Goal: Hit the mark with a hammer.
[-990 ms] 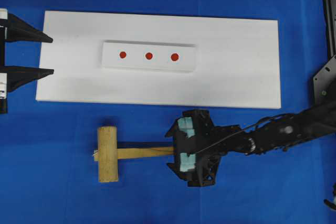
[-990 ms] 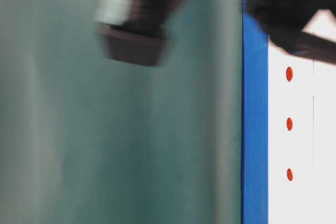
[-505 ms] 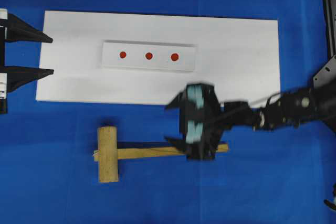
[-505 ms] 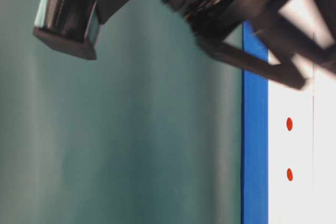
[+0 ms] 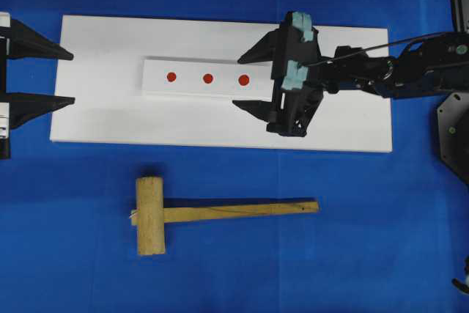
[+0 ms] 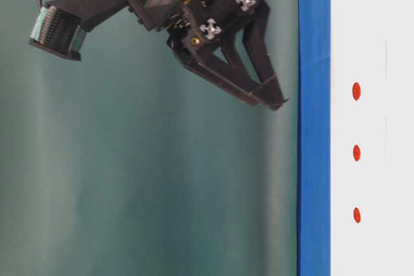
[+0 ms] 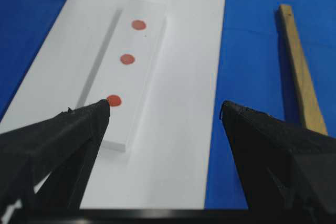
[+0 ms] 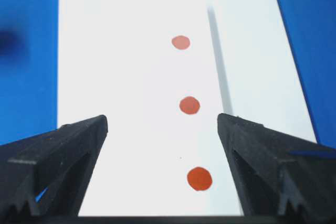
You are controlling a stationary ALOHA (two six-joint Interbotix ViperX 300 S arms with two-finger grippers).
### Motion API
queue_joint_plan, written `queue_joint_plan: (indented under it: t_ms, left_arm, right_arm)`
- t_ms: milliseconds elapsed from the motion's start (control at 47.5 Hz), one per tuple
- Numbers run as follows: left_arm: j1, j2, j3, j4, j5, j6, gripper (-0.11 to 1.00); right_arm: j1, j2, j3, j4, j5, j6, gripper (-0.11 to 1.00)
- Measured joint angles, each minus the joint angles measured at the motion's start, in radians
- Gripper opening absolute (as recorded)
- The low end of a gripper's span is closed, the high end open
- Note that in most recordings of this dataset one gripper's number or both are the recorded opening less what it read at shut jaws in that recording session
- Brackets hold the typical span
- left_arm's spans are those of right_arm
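The hammer [image 5: 220,212], a light-brown wooden mallet, lies flat on the blue cloth with its head [image 5: 150,215] at the left. Its handle also shows in the left wrist view [image 7: 299,72]. A white strip [image 5: 190,89] on the white board [image 5: 330,108] carries three red marks [image 5: 208,78]. My right gripper [image 5: 238,81] is open and empty, raised above the strip with its jaws astride the rightmost mark [image 8: 199,178]. It hangs well above the board in the table-level view [image 6: 275,98]. My left gripper [image 5: 72,77] is open and empty at the board's left end [image 7: 165,106].
The blue cloth [image 5: 366,254] covers the table around the board. The right arm [image 5: 396,71] stretches over the board's right end. The three marks also show in the table-level view [image 6: 356,153] and the left wrist view [image 7: 127,59].
My right gripper has left the hammer's handle, risen and swung from the cloth up over the board to the rightmost mark. The hammer and the left gripper have not moved.
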Motion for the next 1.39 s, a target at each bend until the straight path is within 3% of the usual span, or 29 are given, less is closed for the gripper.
queue_joint_plan:
  t_ms: [253,1011,1390]
  left_arm:
    - [0.000,-0.012,0.000,0.000,0.000,0.044,0.83]
    - [0.000,-0.163,0.032,0.000,0.018,0.127,0.83]
    - [-0.003,-0.242,0.095,0.000,0.048,0.150,0.83]
  right_arm:
    - [0.002,-0.141,0.078,0.000,0.003,0.000,0.85]
    - [0.000,-0.861,0.505,0.002,-0.023,-0.017,0.84]
    - [0.002,-0.962,0.634,0.005,-0.005,-0.011,0.81]
